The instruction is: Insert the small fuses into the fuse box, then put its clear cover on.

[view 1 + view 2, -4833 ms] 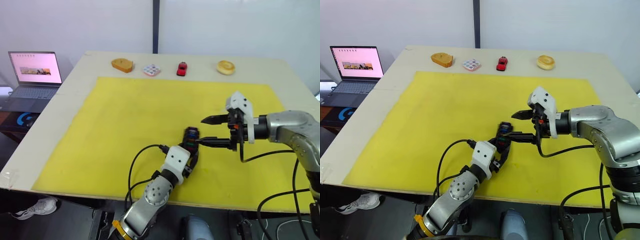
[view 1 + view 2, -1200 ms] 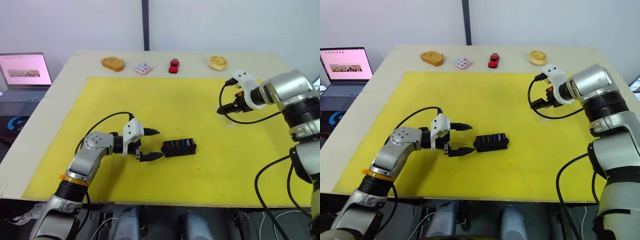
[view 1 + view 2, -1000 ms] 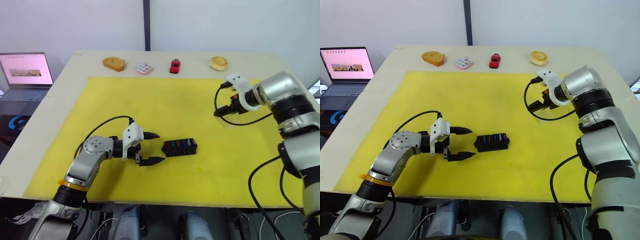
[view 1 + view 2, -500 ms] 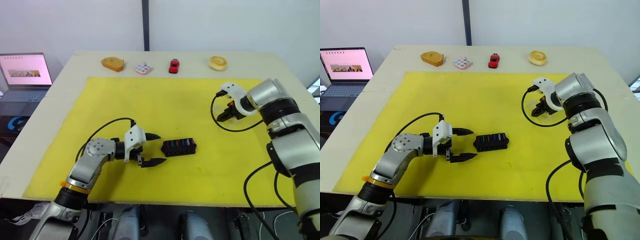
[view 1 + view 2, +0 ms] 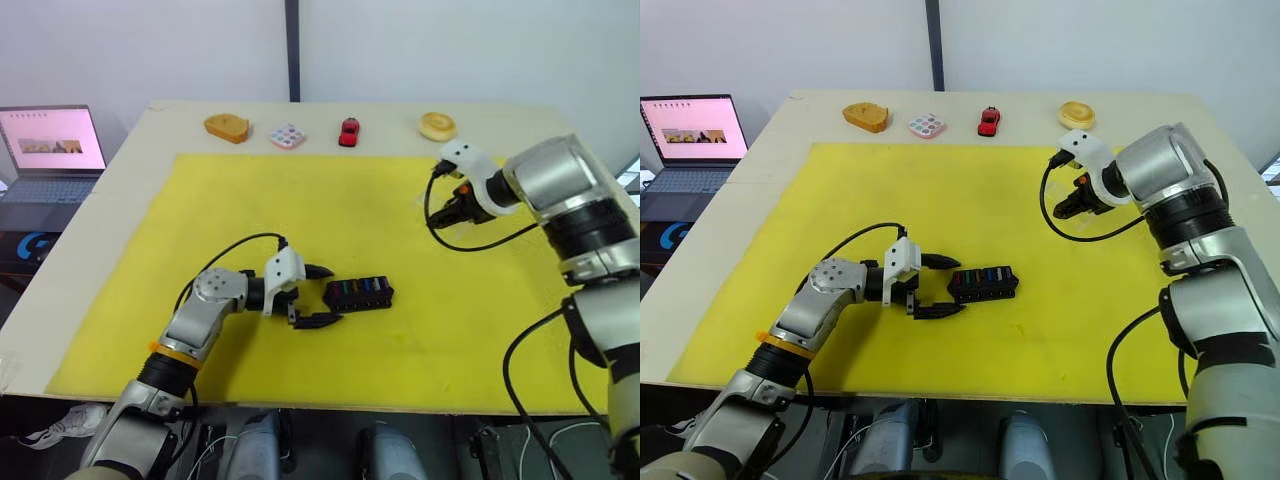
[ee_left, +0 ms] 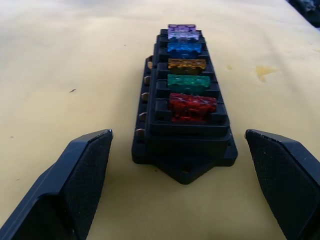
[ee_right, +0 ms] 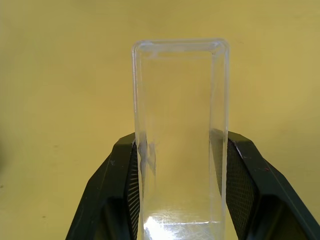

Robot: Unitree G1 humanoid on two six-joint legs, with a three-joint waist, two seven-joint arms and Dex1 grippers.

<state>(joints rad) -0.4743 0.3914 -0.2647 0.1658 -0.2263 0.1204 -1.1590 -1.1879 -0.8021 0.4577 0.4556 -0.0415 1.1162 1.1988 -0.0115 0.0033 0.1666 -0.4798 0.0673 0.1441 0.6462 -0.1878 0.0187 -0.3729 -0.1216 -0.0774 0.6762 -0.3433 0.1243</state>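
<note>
With fuses (image 6: 187, 75) seated, fuse box (image 5: 358, 294) lies mat-centre; left gripper (image 5: 318, 295) spread at its 9 o'clock. Right wrist view: right gripper (image 7: 181, 165) pinches clear cover (image 7: 180, 130). Next, likely: carry cover over, align, press.

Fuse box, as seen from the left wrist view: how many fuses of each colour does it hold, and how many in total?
Red fuse: 1
Green fuse: 1
Amber fuse: 1
Blue-teal fuse: 1
Pale grey fuse: 1 (faint, hard to make out)
Purple fuse: 1
Total: 6, all seated in one row in the fuse box.
</note>
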